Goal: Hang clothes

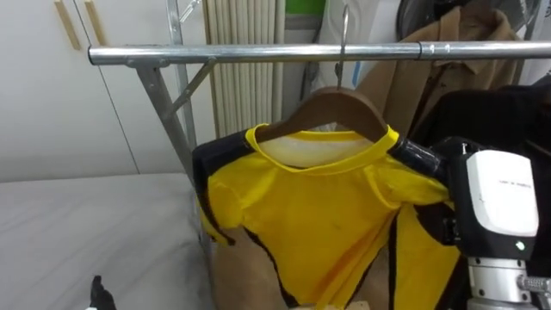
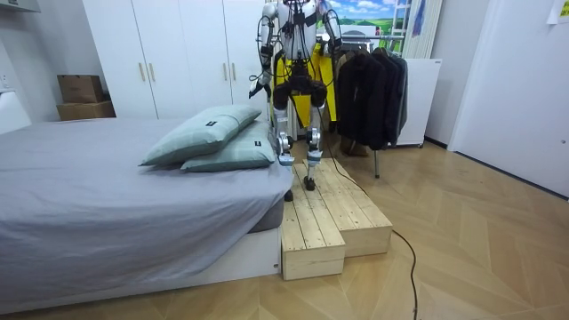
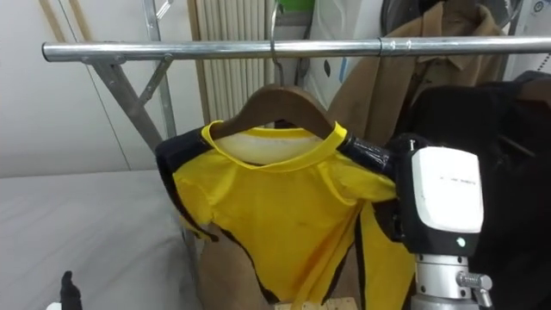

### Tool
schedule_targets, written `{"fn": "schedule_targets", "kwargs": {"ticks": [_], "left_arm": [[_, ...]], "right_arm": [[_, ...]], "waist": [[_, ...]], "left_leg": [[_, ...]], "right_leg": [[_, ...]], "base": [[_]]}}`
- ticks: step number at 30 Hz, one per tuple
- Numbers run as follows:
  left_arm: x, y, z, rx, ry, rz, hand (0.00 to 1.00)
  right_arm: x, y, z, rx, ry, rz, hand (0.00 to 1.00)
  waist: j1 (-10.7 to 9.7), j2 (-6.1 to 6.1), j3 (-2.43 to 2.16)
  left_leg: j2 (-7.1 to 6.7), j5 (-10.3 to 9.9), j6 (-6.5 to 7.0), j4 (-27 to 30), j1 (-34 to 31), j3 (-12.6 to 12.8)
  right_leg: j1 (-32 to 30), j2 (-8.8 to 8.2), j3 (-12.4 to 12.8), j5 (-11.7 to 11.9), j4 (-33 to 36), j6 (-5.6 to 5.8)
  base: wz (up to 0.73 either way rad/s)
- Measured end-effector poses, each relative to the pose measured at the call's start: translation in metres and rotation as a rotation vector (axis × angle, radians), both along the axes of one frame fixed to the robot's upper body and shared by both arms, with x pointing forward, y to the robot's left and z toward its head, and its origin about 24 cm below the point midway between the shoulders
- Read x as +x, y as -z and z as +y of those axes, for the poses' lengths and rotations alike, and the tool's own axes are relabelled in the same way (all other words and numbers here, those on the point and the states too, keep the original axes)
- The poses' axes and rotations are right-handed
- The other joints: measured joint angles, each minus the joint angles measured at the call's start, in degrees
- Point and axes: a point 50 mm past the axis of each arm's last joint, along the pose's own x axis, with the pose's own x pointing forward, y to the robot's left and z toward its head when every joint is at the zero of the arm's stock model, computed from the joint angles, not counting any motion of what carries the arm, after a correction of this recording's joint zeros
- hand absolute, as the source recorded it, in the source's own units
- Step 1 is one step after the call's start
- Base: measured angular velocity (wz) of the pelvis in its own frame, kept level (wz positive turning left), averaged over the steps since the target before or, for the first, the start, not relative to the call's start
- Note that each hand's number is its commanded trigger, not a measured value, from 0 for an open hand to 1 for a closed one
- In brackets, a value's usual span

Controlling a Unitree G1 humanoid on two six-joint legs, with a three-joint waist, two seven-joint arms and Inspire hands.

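Observation:
A yellow shirt (image 1: 331,215) with dark sleeves hangs on a wooden hanger (image 1: 337,108). The hanger's wire hook (image 1: 343,39) reaches up over the metal rail (image 1: 258,54). My right hand (image 1: 499,194) is raised just right of the shirt's shoulder, its white back facing me. Its dark fingers merge with the dark sleeve there, so its hold is unclear. A dark tip of my left hand (image 1: 102,294) shows low at the left above the bed. In the room view I stand on a wooden platform (image 2: 333,213) facing the rack, right arm up.
A tan coat (image 1: 448,52) and dark garments (image 1: 491,112) hang on the rail to the right. The rack's slanted metal post (image 1: 168,112) stands at the left. A grey bed (image 1: 86,224) lies to my left, with two pillows (image 2: 222,133). White wardrobes (image 2: 169,53) stand behind.

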Motion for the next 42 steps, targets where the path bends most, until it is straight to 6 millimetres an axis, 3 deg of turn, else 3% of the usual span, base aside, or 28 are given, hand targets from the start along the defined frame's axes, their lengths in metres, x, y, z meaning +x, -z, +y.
{"fn": "schedule_targets", "kwargs": {"ticks": [14, 28, 34, 39, 42], "left_arm": [[-0.013, 0.006, 0.009, 0.000, -0.014, 0.048, 0.00], [-0.020, 0.006, 0.022, 0.013, -0.059, 0.053, 0.00], [-0.017, 0.003, 0.022, 0.013, -0.054, 0.032, 0.00], [-0.012, 0.000, 0.021, 0.011, -0.047, -0.001, 0.00], [-0.007, -0.002, 0.019, 0.013, -0.047, -0.016, 0.00]], "right_arm": [[0.002, -0.009, 0.005, 0.007, -0.047, 0.017, 1.00], [0.014, -0.020, -0.008, 0.222, -0.073, 0.079, 1.00], [0.020, -0.026, -0.007, 0.297, -0.115, 0.096, 1.00], [0.022, -0.026, -0.005, 0.315, -0.140, 0.126, 1.00], [0.026, -0.023, -0.007, 0.371, -0.150, 0.154, 1.00]], "waist": [[0.3, -0.03, 0.03], [1.5, -1.29, -0.03], [2.1, -1.22, 0.09], [3.0, -1.55, 0.57], [3.1, -1.57, 0.62]], "left_leg": [[0.18, 0.0, -0.09, 0.0, 0.1, -0.2], [0.51, 0.2, -0.28, 0.0, 0.1, -2.2], [0.55, 0.2, -0.28, -0.2, 0.1, -2.4], [0.52, 0.2, -0.35, -0.4, 0.0, -2.4], [0.59, 0.3, -0.41, -0.7, 0.0, -3.1]], "right_leg": [[0.3, 0.05, -0.3, 0.1, -0.2, -0.05], [1.8, -0.06, -2.1, 0.5, -2.0, -0.34], [1.9, -0.05, -2.4, 0.6, -2.3, -0.36], [1.9, -0.05, -2.4, 0.6, -2.4, -0.36], [2.5, -0.12, -3.2, 0.9, -3.5, -0.34]], "base": [[0.00], [0.06], [0.02], [0.00], [0.10]]}}
